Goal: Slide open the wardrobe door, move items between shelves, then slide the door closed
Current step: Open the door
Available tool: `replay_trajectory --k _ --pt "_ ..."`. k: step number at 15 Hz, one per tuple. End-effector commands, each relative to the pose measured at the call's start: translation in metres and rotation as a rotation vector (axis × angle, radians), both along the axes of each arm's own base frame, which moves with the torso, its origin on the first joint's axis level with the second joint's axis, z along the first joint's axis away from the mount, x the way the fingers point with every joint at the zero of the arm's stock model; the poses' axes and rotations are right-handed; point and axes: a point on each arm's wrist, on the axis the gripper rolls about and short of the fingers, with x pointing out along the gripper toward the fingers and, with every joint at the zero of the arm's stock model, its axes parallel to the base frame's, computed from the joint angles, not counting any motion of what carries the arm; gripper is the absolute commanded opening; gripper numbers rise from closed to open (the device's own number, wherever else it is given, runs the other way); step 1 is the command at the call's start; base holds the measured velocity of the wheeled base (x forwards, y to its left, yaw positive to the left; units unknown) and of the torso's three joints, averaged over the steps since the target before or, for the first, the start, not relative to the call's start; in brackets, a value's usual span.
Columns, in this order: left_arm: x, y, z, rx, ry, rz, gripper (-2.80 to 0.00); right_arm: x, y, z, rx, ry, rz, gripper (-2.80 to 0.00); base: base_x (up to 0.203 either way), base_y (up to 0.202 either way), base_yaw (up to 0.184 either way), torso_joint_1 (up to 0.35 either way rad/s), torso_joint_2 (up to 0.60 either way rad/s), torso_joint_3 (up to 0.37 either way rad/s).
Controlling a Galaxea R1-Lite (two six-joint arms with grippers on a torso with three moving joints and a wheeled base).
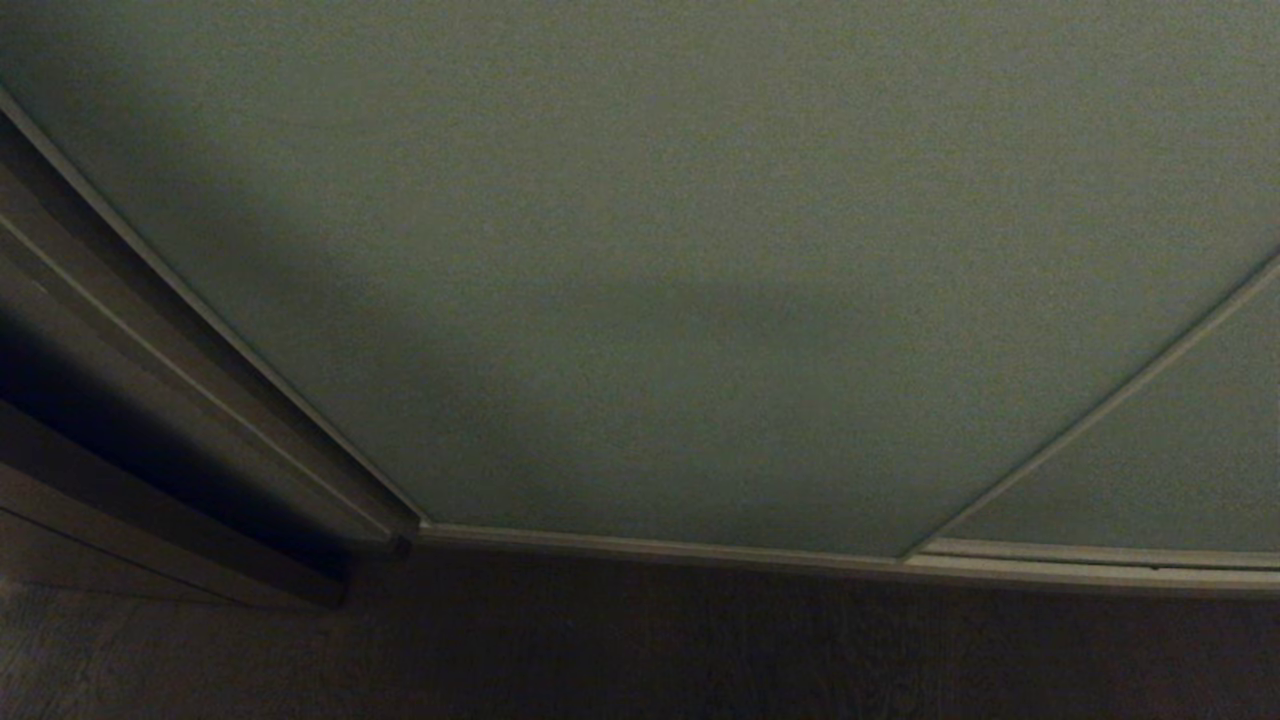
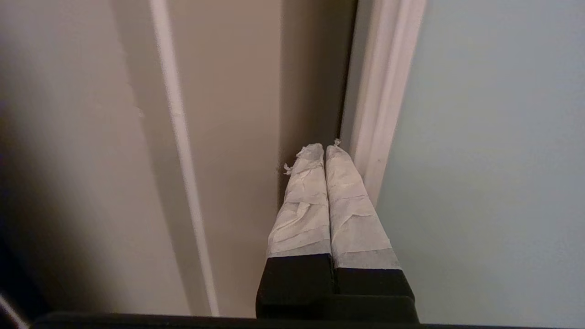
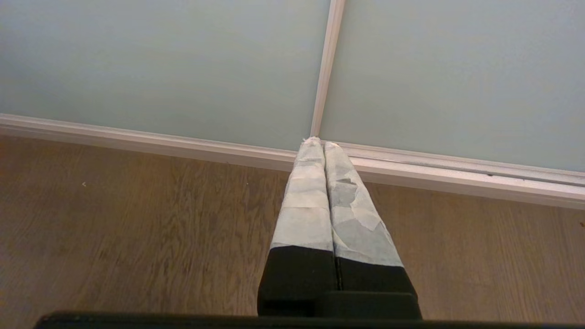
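Note:
The sliding wardrobe door (image 1: 640,250) fills the head view as a pale grey-green panel, closed, with a thin beige frame. In the left wrist view my left gripper (image 2: 325,147) is shut and empty, its taped tips in the dark slot between the door's beige edge (image 2: 384,100) and the brown side panel (image 2: 228,114). Whether the tips touch the edge I cannot tell. My right gripper (image 3: 320,142) is shut and empty, hanging above the wooden floor (image 3: 137,228) in front of the seam (image 3: 325,68) between the two doors. The items and the shelves are hidden behind the doors.
A second door panel (image 1: 1180,450) lies to the right. The beige bottom track (image 1: 700,548) runs along the dark floor (image 1: 640,650). The wardrobe's brown side panel (image 1: 150,420) stands at the left. Neither arm shows in the head view.

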Motion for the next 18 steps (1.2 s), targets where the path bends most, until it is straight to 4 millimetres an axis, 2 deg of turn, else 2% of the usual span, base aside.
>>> replay_trajectory --k 1,11,18 --pt "0.003 0.001 -0.001 0.000 0.008 -0.007 -2.80 0.000 0.000 0.000 -0.001 0.001 0.001 -2.80 0.000 0.000 0.000 0.000 0.00 0.000" --pt "0.011 0.001 -0.011 0.034 0.096 -0.135 -2.80 0.000 0.000 0.000 -0.001 0.001 -0.001 -2.80 0.000 0.000 0.000 0.000 0.00 0.000" --pt "-0.003 -0.017 -0.013 0.067 0.156 -0.275 -2.80 0.000 0.000 0.000 -0.001 0.001 -0.001 -2.80 0.000 0.000 0.000 0.000 0.00 0.000"
